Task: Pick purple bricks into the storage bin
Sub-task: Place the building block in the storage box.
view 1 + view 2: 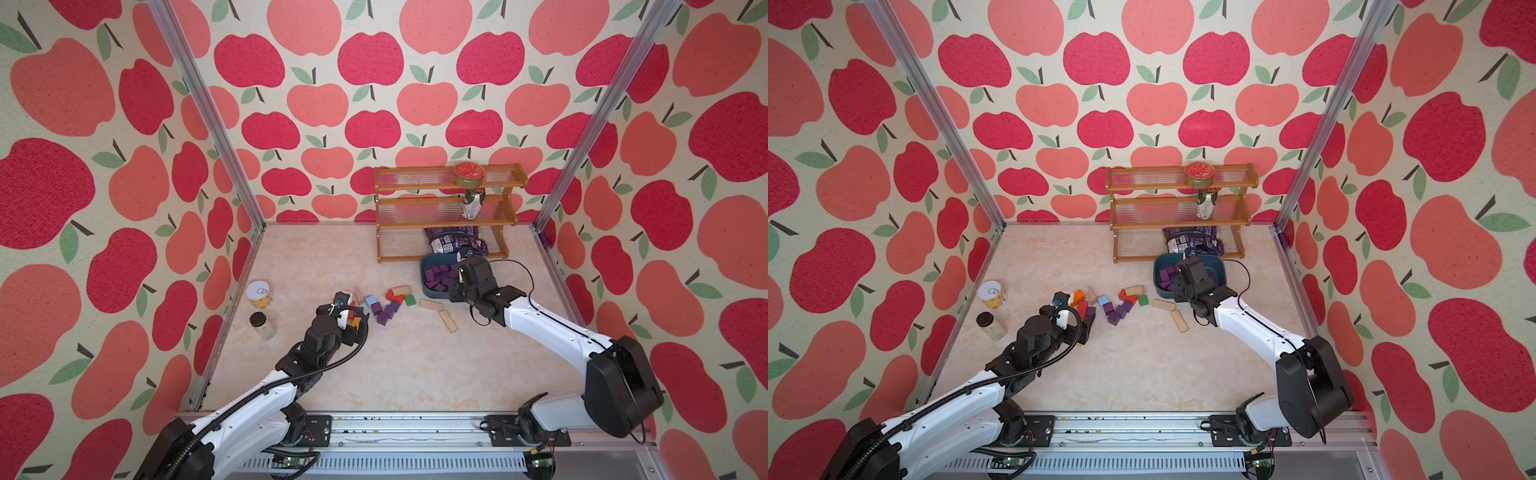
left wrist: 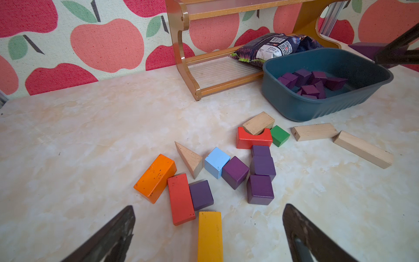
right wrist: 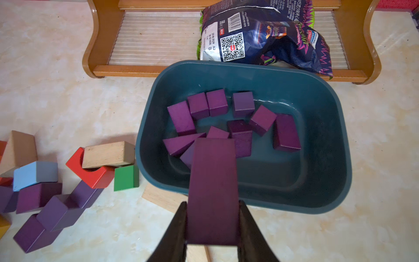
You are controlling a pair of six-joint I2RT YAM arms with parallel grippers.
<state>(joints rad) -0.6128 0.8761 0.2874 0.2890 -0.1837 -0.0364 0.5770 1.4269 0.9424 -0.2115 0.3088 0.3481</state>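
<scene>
Right gripper [image 3: 213,204] clamps a purple brick [image 3: 213,172] over the bin [image 3: 317,192].
Left gripper [image 2: 209,206] hangs open above the block pile [image 2: 216,162], where 5 purple bricks [image 2: 259,189] lie loose beside a yellow block [image 2: 209,236].

Purple bricks [image 2: 259,189]: 5 on table [image 2: 90,136], approx 11 in storage bin [image 2: 317,108], 1 gripped. Tan blocks [image 2: 315,132] 4, red [image 2: 181,199] 2; orange [image 2: 155,178], yellow [image 2: 209,236], blue [image 2: 216,162], green [image 2: 279,135] 1 ea.
</scene>
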